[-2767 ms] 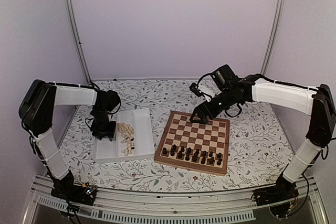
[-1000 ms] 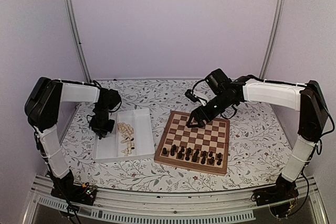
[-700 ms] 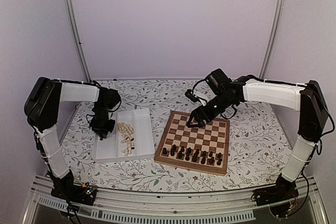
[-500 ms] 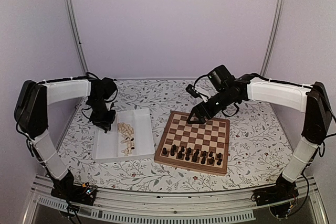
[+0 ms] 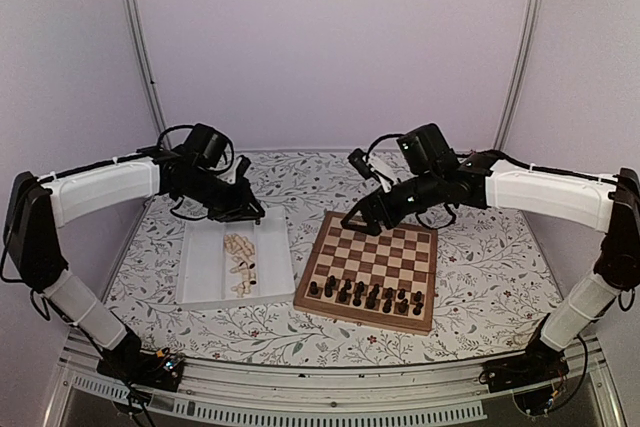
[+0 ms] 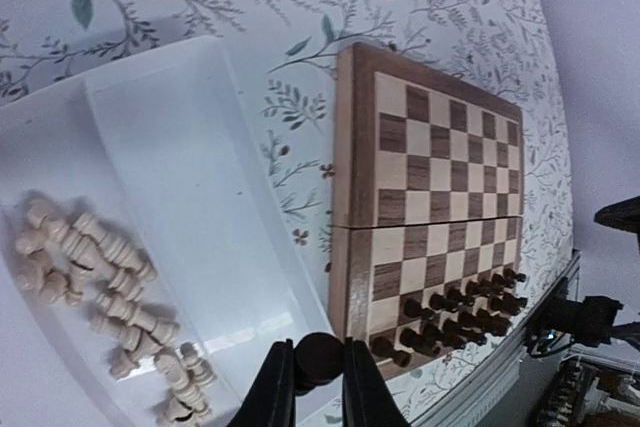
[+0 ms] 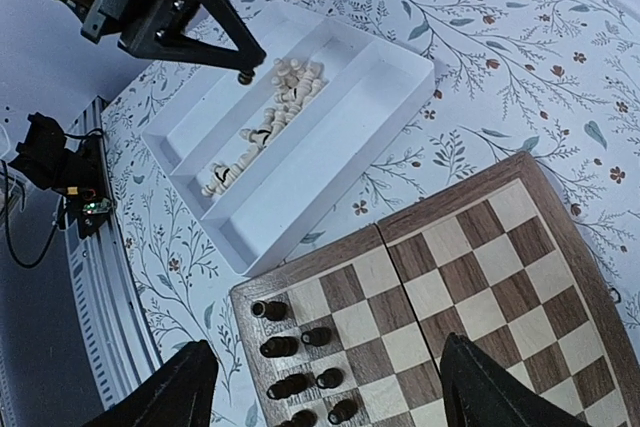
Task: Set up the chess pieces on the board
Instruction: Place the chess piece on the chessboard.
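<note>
1. Left gripper (image 5: 248,212) has its fingers pinched on a dark piece (image 6: 318,357), held above the tray (image 5: 200,292), left of the board (image 5: 385,252); the pinch looks to sit on the rounded top only, so I'd fear it slipping and dropping among the pale pieces (image 5: 239,265).
2. The board's near rows are crowded with dark pieces (image 5: 365,295); lowering into a gap could topple neighbours.
3. Right gripper (image 5: 362,219) hangs over the board's far-left corner, fingers spread, empty; it may cross the left arm's path.
4. Only the left wrist view shows the pinch close up; the right wrist view shows the piece hanging clear of the tray; the top view alone shows how far apart the arms are.
</note>
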Available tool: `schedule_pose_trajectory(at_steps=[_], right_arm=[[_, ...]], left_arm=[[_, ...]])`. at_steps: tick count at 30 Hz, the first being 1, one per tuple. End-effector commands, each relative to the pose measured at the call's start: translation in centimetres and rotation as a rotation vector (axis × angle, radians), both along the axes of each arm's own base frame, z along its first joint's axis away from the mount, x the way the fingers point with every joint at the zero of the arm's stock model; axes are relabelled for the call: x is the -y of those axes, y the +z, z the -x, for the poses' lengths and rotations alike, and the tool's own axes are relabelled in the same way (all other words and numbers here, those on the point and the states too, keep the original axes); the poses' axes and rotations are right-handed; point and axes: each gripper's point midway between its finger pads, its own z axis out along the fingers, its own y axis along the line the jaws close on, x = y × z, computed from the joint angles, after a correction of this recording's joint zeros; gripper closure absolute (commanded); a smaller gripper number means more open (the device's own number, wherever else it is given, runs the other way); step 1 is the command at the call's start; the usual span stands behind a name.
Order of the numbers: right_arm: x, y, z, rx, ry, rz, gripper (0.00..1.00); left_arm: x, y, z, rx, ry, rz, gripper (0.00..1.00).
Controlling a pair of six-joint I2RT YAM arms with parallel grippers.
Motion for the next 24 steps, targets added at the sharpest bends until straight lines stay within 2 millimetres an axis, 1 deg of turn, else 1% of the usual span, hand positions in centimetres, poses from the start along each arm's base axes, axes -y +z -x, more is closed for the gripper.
schedule_pose_trajectory(at_steps=[1,3,6,10,11,13,14,19,21,24], right_arm=[[-2.2,3.6,0.4,0.069,-0.05,-0.135,0.2],[-3.2,4.1,1.2,0.08,-0.041,-0.152,0.2],[-4.8,4.2,2.3,0.074,-0.012,-0.157,0.2],[-7.0,3.2,2.7,0.076,0.017,-0.141,0.2],[-7.4,3.6,2.4,0.089,0.014,-0.146,0.2],[-7.9,3.1,1.5,0.101,-0.008,-0.128,0.2],[-8.0,3.2,1.0,0.113,-0.027,-0.125,0.2],[-7.9,3.6,-1.6,0.178,-0.143,-0.099,0.21],[-7.8,3.8,-2.3,0.192,-0.174,-0.093,0.23],[-7.7,3.7,-2.7,0.199,-0.196,-0.086,0.24]], left_arm=[[6.4,5.4,-0.5,0.153,-0.058,0.297,0.93],[7.9,6.2,-0.4,0.171,-0.065,0.363,0.92],[9.4,6.7,-0.6,0.173,-0.068,0.427,0.92],[10.9,7.3,-0.7,0.188,-0.072,0.508,0.91],[11.1,7.4,-0.7,0.186,-0.074,0.522,0.91],[11.6,7.5,-0.7,0.179,-0.082,0.543,0.91],[11.8,7.6,-0.7,0.178,-0.088,0.549,0.91],[12.3,7.6,-0.5,0.171,-0.106,0.563,0.91],[12.4,7.4,-0.3,0.166,-0.112,0.562,0.91],[12.5,7.1,0.0,0.153,-0.127,0.563,0.9]])
